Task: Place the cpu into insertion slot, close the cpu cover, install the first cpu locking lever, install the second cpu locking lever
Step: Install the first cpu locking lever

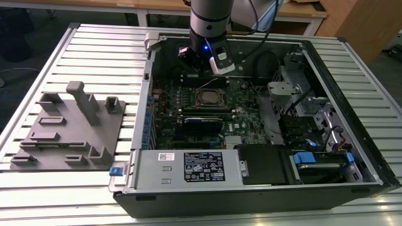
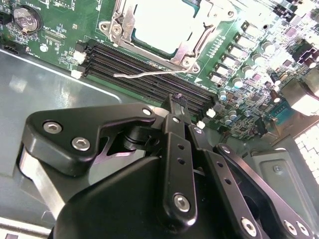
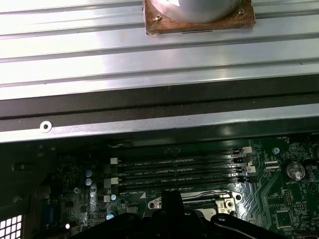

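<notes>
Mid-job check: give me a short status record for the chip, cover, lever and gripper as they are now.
chip: seated in the socket, silver top showing
cover: metal frame lying down around the chip
lever: thin wire, swung out over the memory slots, not latched
gripper: shut, empty, tip close beside the lever
fixture: grey, on the table at the exterior view's left of the computer case
</notes>
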You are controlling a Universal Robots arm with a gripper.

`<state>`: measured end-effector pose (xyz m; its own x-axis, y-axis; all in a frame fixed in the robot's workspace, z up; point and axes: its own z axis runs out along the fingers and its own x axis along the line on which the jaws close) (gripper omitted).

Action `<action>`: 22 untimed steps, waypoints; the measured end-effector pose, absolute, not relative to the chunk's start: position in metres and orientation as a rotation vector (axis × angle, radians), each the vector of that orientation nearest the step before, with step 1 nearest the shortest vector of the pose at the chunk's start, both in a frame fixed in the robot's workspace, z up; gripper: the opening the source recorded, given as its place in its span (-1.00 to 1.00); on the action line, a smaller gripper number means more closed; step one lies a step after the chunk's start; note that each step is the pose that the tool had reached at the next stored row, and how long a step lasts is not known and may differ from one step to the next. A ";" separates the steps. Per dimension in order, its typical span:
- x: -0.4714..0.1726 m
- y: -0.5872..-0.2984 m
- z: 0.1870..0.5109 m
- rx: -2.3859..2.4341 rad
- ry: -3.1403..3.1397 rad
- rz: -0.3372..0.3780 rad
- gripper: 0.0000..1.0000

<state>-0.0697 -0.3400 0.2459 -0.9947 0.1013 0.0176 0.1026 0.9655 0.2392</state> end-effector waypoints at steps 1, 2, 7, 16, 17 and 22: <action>-0.069 -0.340 0.246 -0.161 -3.109 -0.379 -0.80; -0.069 -0.340 0.246 -0.161 -3.109 -0.379 -0.80; -0.067 -0.340 0.246 -0.161 -3.109 -0.379 -0.80; -0.062 -0.340 0.246 -0.162 -3.109 -0.379 -0.80; -0.062 -0.340 0.246 -0.162 -3.109 -0.379 -0.80; -0.061 -0.339 0.246 -0.161 -3.109 -0.379 -0.80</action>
